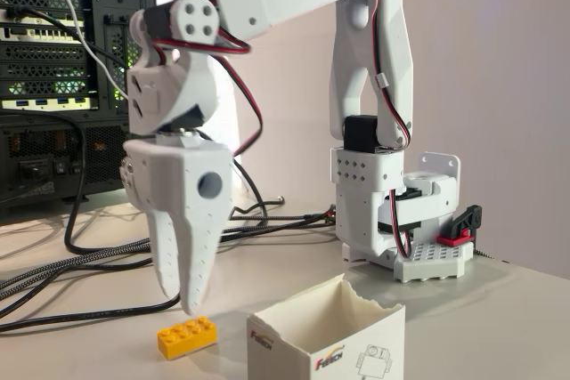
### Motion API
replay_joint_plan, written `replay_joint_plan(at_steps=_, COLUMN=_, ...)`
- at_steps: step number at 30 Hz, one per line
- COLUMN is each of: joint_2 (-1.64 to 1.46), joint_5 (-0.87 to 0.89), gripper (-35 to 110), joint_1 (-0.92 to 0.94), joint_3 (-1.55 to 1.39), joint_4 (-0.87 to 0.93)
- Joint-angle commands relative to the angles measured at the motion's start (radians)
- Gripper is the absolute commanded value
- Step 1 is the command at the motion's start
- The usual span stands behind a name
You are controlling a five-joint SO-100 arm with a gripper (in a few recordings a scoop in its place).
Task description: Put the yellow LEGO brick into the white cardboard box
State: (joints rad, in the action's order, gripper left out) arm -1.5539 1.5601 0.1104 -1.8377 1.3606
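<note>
The yellow LEGO brick (187, 336) lies flat on the table near the front edge, left of the box. The white cardboard box (325, 337) stands open-topped at the bottom centre, with a red-black logo and a robot drawing on its front. My white gripper (183, 295) hangs point-down just above and slightly behind the brick, its tips a short gap over the studs. The fingers (193, 260) are partly open with nothing between them. The brick and the box are apart.
The arm's white perforated base (392, 211) stands behind the box at the right. Black and braided cables (107, 260) run across the table at the left. A computer case (62, 60) fills the back left.
</note>
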Motion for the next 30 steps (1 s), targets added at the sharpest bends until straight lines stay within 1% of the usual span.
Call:
replay_joint_plan(at_steps=1, joint_2=-0.015, joint_5=0.018, gripper=24, joint_1=0.000, joint_3=0.107, joint_4=0.021)
replay_joint_plan(at_steps=5, joint_2=-0.021, joint_5=0.052, gripper=29, joint_1=-0.034, joint_3=0.097, joint_4=0.021)
replay_joint_plan(at_steps=8, joint_2=-0.029, joint_5=0.072, gripper=27, joint_1=-0.054, joint_3=0.077, joint_4=0.011)
replay_joint_plan(at_steps=18, joint_2=-0.002, joint_5=0.095, gripper=26, joint_1=-0.104, joint_3=-0.015, joint_4=-0.109)
replay_joint_plan(at_steps=30, joint_2=0.048, joint_5=0.071, gripper=20, joint_1=-0.114, joint_3=-0.060, joint_4=-0.120)
